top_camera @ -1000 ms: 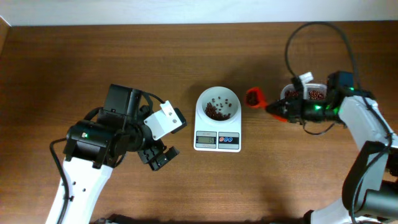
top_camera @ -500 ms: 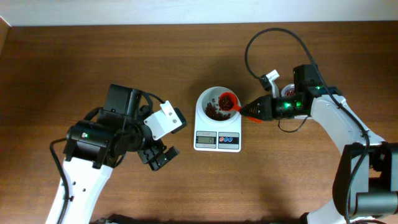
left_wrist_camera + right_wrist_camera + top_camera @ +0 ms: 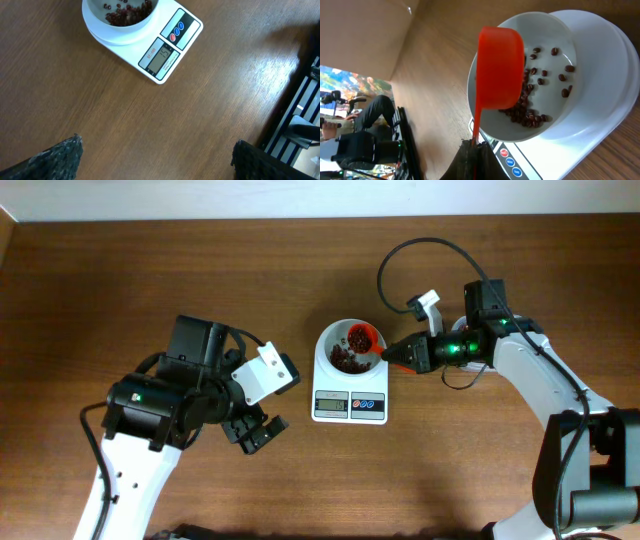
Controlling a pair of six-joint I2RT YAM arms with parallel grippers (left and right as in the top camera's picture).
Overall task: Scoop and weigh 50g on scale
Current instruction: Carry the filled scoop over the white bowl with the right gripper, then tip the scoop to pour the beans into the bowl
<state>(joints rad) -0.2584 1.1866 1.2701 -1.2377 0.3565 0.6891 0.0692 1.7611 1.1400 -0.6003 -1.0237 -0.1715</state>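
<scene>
Nearest the robot's side of the brown wooden bench [image 3: 480, 470], the left tool [image 3: 255, 430] hangs over bare wood to the left of the scale, its jaws spread wide and holding nothing; in the left wrist view its two dark fingertips [image 3: 60, 155] sit at the bottom corners with only wood between them. Beyond it, near the middle of the bench, stands the white scale [image 3: 350, 406], its grey display [image 3: 161, 56] and its red and blue buttons [image 3: 177, 31] on the front edge facing the robot; the digits are too small to read with confidence. On the scale's platform, farther back, sits the round white bowl [image 3: 333, 340], with a patch of dark red beans [image 3: 526, 118] on its floor and a few stray ones apart from it. A red scoop [image 3: 500, 67] is held over the right part of the bowl, above the beans, its thin handle running back to the right tool [image 3: 396, 356], which is clamped tight on the handle's end just right of the bowl. From above, the scoop's cup looks dark inside. Farther back, a black cable [image 3: 400, 255] loops from the right arm toward a pale wall [image 3: 300, 198].
</scene>
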